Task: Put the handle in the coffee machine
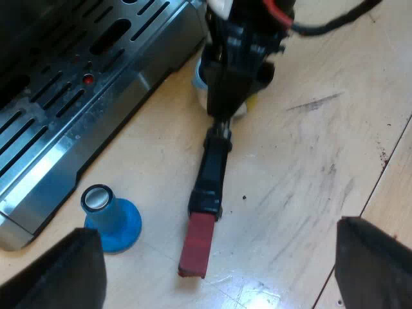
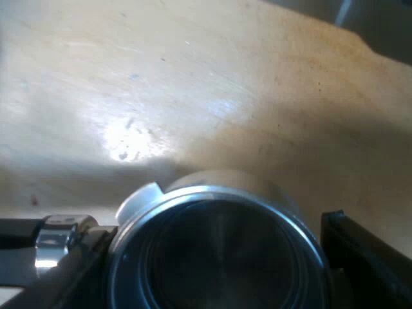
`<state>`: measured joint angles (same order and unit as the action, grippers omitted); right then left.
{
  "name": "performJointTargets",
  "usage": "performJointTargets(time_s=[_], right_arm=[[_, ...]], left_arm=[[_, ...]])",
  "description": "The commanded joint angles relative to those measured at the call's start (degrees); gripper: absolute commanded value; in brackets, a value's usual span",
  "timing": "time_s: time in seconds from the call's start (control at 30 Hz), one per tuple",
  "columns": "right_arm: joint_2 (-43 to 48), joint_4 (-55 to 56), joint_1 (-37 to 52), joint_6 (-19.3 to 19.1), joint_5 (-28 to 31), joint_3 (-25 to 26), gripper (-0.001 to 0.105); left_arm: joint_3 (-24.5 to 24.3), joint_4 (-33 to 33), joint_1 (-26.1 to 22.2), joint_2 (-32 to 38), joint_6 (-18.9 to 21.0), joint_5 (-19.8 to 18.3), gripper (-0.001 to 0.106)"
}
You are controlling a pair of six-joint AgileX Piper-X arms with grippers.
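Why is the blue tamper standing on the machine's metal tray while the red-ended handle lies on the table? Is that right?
Not quite. In the left wrist view the blue tamper stands on the table beside the machine's metal tray, not on it. The red-ended handle isn't simply lying on the table: it is part of the holder that the right gripper holds.

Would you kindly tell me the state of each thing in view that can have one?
holder, held in the right gripper, not in the espresso machine.
blue tamper, standing upright, apart from the holder.
right gripper, jaws shut on the holder.
left gripper, jaws open, holding nothing.
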<state>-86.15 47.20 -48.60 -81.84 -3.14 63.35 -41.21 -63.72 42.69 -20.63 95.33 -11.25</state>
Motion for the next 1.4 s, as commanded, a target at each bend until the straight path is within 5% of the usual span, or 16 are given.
performJointTargets(time_s=[0.03, 0.4, 0.63, 1.13, 1.4], right_arm=[[2.9, 1.0, 0.2, -0.2, -0.1, 0.3, 0.000], [8.1, 4.1, 0.2, 0.2, 0.5, 0.3, 0.000], [11.3, 6.3, 0.2, 3.0, 0.5, 0.3, 0.000], [13.5, 9.2, -2.5, 5.0, 0.3, 0.3, 0.000], [13.5, 7.9, -5.1, 7.8, 0.5, 0.3, 0.000]], left_arm=[[0.0, 1.1, 0.3, -0.2, -1.4, 0.3, 0.074], [0.0, 1.1, 0.3, -0.2, -13.3, -7.7, 0.074], [3.3, 1.1, 0.3, -0.3, -19.9, -8.5, 0.074], [9.3, 11.8, 0.3, -0.9, -19.9, -9.4, 0.074], [10.8, 11.8, 0.3, -3.9, -20.2, -10.9, 0.074]])
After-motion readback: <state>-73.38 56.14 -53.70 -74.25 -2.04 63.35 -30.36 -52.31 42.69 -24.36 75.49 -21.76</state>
